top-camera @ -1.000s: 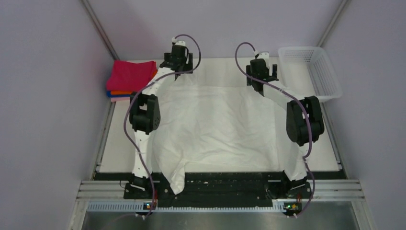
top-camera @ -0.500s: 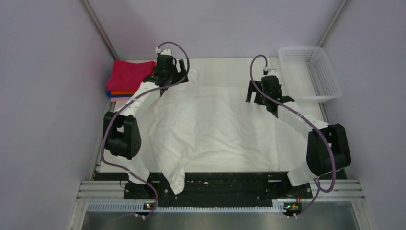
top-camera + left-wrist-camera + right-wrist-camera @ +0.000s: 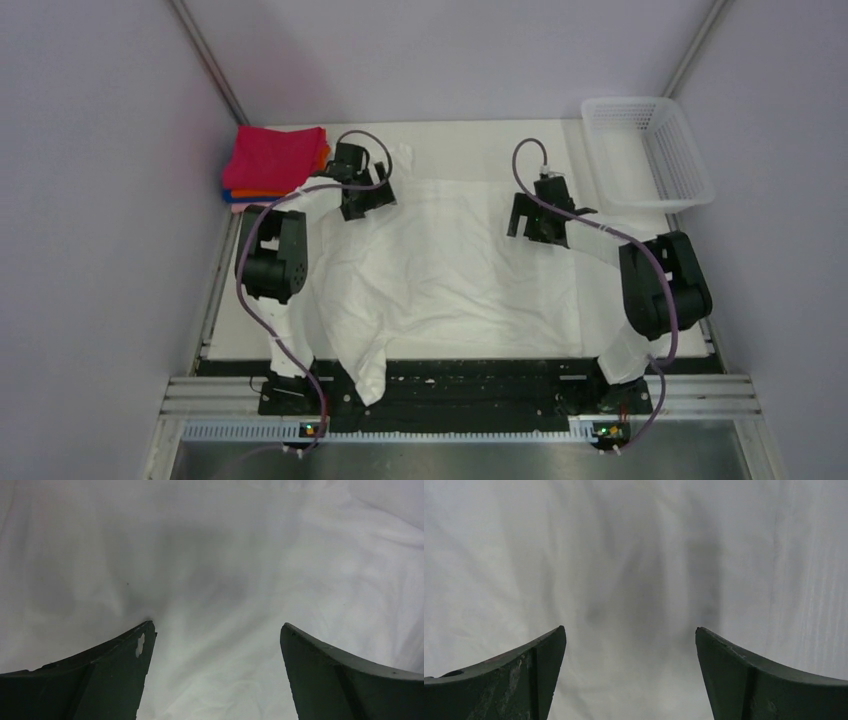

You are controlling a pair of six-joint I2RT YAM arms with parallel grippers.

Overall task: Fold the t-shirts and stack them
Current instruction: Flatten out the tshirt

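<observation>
Both arms were drawn nearer since the earlier frames. Left gripper (image 3: 363,198) and right gripper (image 3: 534,222) are held spread wide, nothing grasped, just above the white t-shirt (image 3: 450,265) laid flat mid-table. Folded shirts (image 3: 272,163) are stacked far left, magenta uppermost. Mesh basket (image 3: 692,172) is set far right, apart from the shirt.

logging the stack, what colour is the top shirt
The top shirt is magenta, best seen in the top external view.
</observation>
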